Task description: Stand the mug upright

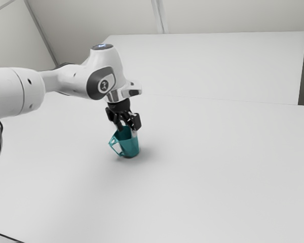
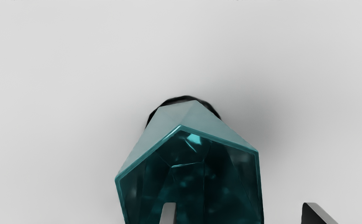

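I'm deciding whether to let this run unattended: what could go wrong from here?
The open gripper straddles a wall of the mug, one finger over the mouth, the other outside. Closing unevenly could shove the mug over. Moving sideways, the inner finger might catch the rim and tip it.

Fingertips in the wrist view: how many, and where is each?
2, both on the claw: one fingertip over or inside the opening of the mug, the other fingertip outside its rim, above the table.
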Motion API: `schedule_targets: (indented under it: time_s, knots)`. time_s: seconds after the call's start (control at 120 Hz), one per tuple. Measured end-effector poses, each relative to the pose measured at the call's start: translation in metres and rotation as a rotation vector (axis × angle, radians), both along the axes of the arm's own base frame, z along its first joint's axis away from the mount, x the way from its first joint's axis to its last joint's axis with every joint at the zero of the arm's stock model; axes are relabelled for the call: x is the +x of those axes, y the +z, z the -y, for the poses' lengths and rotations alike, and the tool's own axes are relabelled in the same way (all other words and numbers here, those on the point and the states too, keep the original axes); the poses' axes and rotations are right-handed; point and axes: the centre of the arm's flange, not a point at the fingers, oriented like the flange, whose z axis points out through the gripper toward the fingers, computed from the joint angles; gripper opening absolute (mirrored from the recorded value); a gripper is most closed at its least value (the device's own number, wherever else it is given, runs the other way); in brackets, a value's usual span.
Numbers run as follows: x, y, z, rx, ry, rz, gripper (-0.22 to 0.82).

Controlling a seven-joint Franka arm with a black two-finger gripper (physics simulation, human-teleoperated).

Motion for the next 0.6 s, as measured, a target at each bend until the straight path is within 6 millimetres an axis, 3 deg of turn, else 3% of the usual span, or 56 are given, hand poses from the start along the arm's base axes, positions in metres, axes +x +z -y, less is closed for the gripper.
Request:
schedule_targets:
  time_s: [0.175,0.317,0.408,0.483,0.6]
  knots:
    - [0.004,0.066,0.001,-0.008,0.013,0.051,0.52]
    - [0.018,0.123,-0.027,-0.007,0.067,0.089,0.56]
    - [0.020,0.162,-0.032,-0.007,0.076,0.115,0.58]
    - [0.016,0.173,-0.030,-0.006,0.073,0.100,0.59]
    - [0.011,0.175,-0.029,-0.005,0.072,0.065,0.59]
